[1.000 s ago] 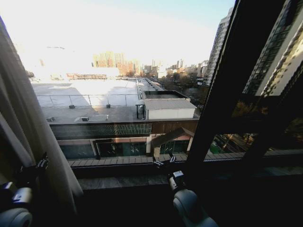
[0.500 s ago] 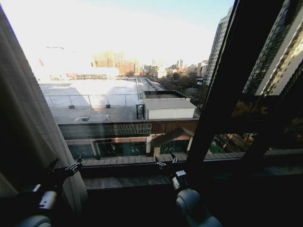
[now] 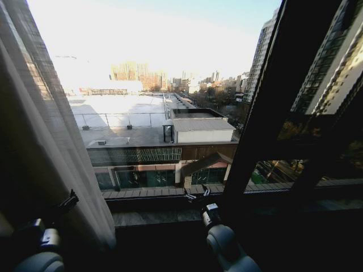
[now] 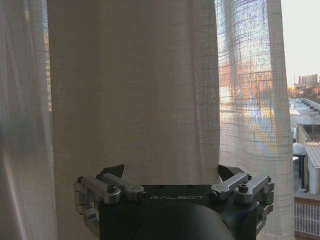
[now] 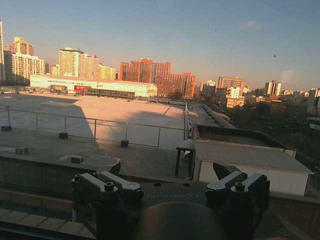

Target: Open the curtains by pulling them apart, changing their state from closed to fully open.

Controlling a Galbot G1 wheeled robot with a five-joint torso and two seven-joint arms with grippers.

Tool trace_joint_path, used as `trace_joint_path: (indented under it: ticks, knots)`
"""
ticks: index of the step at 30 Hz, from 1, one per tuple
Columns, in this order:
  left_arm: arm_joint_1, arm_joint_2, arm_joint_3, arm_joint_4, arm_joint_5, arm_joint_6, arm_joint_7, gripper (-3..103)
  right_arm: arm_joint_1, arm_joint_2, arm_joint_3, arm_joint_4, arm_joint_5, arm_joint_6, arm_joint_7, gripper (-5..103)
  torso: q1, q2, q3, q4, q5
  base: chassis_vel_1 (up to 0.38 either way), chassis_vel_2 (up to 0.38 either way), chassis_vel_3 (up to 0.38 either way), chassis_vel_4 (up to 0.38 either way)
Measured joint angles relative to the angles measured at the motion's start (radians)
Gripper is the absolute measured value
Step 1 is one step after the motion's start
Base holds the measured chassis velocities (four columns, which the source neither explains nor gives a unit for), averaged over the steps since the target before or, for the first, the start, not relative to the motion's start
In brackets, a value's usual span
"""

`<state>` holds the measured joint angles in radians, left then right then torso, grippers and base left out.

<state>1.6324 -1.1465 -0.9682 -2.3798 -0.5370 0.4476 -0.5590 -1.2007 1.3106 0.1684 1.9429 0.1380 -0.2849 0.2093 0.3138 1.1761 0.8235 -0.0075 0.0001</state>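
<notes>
One curtain (image 3: 39,130), sheer cream fabric with vertical pleats, hangs at the left of the window, and its free edge reaches about a third of the way across the glass. My left gripper (image 3: 69,202) is low down against the fabric's lower part. In the left wrist view the left gripper (image 4: 170,172) is open, with the curtain (image 4: 135,85) hanging just beyond its fingertips and nothing between them. My right gripper (image 3: 196,196) hovers over the window sill at the middle. In the right wrist view the right gripper (image 5: 169,170) is open and empty, facing the bare glass.
A thick dark window frame bar (image 3: 266,102) slants down to the right of my right gripper. A dark stone sill (image 3: 153,216) runs below the glass. Rooftops and city buildings lie outside.
The curtain's free edge has drifted rightward, covering more glass. My left gripper swung right to the edge, then drew back a little against the fabric. The right arm barely moved.
</notes>
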Motion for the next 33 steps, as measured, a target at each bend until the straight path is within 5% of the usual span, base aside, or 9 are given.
trace_joint_path:
  ticks: [3,5,8,12,18,23,27,33]
  knots:
    - [-0.016,0.047,-0.043,0.071,-0.025,-0.067,0.13,100,0.001,0.003,0.003,0.0,-0.006,0.0,0.0,100,0.0,0.0,0.0,-0.0002,-0.0001,0.0,0.0,0.0,0.0]
    - [-0.017,0.049,-0.045,0.074,-0.026,-0.069,0.134,100,0.001,0.003,0.004,0.0,-0.006,0.0,0.0,100,0.0,0.0,0.0,-0.0002,-0.0001,0.0,0.0,0.0,0.0]
    - [-0.034,0.126,-0.088,0.165,-0.066,-0.12,0.259,100,-0.001,0.0,0.013,0.004,-0.01,0.001,0.001,100,0.0,0.0,0.0,-0.0001,-0.0002,0.0,0.0,0.0,0.0]
    - [-0.045,0.163,-0.107,0.207,-0.101,-0.127,0.293,100,-0.004,-0.001,0.018,0.009,-0.012,0.002,0.001,100,0.0,0.0,0.0,-0.0003,0.0,0.0,0.0,0.0,0.0]
    - [-0.045,0.199,-0.131,0.285,-0.117,-0.181,0.423,99,0.003,-0.004,0.026,0.014,-0.012,0.002,0.002,100,0.0,0.0,0.0,-0.0001,-0.0001,0.0,0.0,0.0,0.0]
    - [-0.051,0.168,-0.122,0.255,-0.103,-0.169,0.425,86,0.015,-0.001,0.015,0.017,-0.008,0.002,0.004,100,0.0,0.0,0.0,0.0,0.0,0.0,0.0,0.0,0.0]
    - [-0.058,0.132,-0.098,0.223,-0.087,-0.166,0.377,98,0.025,-0.005,0.01,0.013,-0.008,0.001,0.002,100,0.0,0.0,0.0,-0.0001,0.0001,0.0,0.0,0.0,0.0]
    - [-0.066,0.11,-0.092,0.201,-0.081,-0.147,0.353,100,0.039,-0.008,0.0,0.002,-0.014,-0.003,-0.004,100,0.0,0.0,0.0,-0.0001,0.0001,0.0,0.0,0.0,0.0]
